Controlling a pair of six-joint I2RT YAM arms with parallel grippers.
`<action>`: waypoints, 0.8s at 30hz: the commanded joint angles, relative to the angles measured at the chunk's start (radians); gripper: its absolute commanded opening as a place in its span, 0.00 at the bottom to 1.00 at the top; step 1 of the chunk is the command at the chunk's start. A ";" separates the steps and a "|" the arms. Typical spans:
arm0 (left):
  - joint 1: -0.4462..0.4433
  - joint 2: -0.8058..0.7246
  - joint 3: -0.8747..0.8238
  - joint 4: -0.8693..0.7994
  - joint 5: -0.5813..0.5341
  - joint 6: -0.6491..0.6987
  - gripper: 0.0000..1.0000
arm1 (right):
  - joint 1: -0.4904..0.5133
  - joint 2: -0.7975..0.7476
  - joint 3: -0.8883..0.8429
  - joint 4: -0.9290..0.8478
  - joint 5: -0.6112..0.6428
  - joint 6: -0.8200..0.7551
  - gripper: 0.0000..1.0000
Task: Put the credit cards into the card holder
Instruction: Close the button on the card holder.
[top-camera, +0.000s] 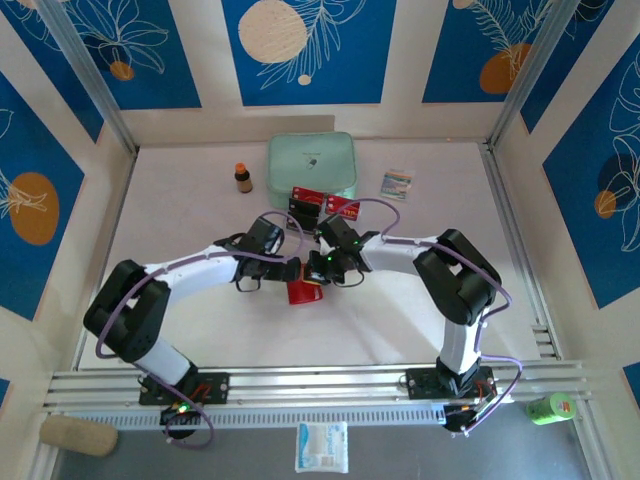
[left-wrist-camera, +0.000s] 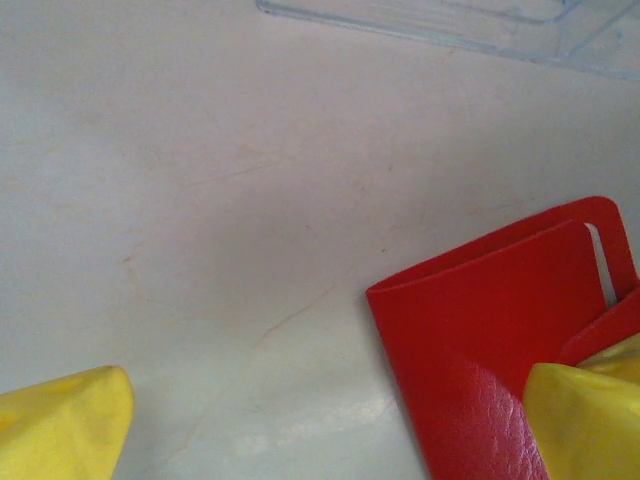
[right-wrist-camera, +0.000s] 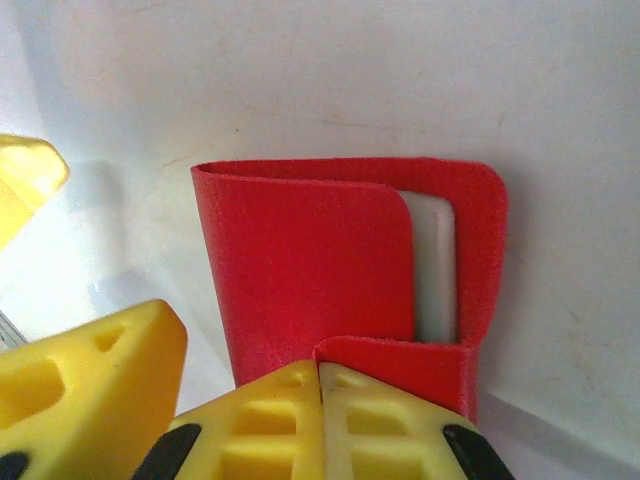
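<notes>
Card holder (top-camera: 303, 292): L gripper (left-wrist-camera: 322, 428) wide open over it; R gripper (right-wrist-camera: 320, 376) shut at flap; cards (top-camera: 322, 203) by mint case (top-camera: 311, 163).

My left gripper (left-wrist-camera: 325, 425) stands wide open above the pale table (left-wrist-camera: 250, 200); one yellow pad (left-wrist-camera: 60, 420) is at lower left; the other overlaps the near corner of the red card holder (left-wrist-camera: 500, 320); a clear plastic edge (left-wrist-camera: 430, 30) crosses the top.

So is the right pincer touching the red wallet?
Touching. The right wrist view shows the shut right pincer pinching the flap of the card holder.
</notes>
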 joint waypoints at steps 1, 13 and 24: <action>0.005 0.010 0.004 -0.009 0.028 0.013 1.00 | 0.028 0.137 -0.146 -0.257 0.112 0.044 0.00; 0.005 -0.010 -0.002 -0.012 0.031 0.005 1.00 | 0.024 0.077 -0.036 -0.306 0.128 0.031 0.00; 0.005 -0.038 0.032 -0.042 0.023 -0.008 1.00 | 0.021 0.049 0.155 -0.325 0.054 -0.032 0.06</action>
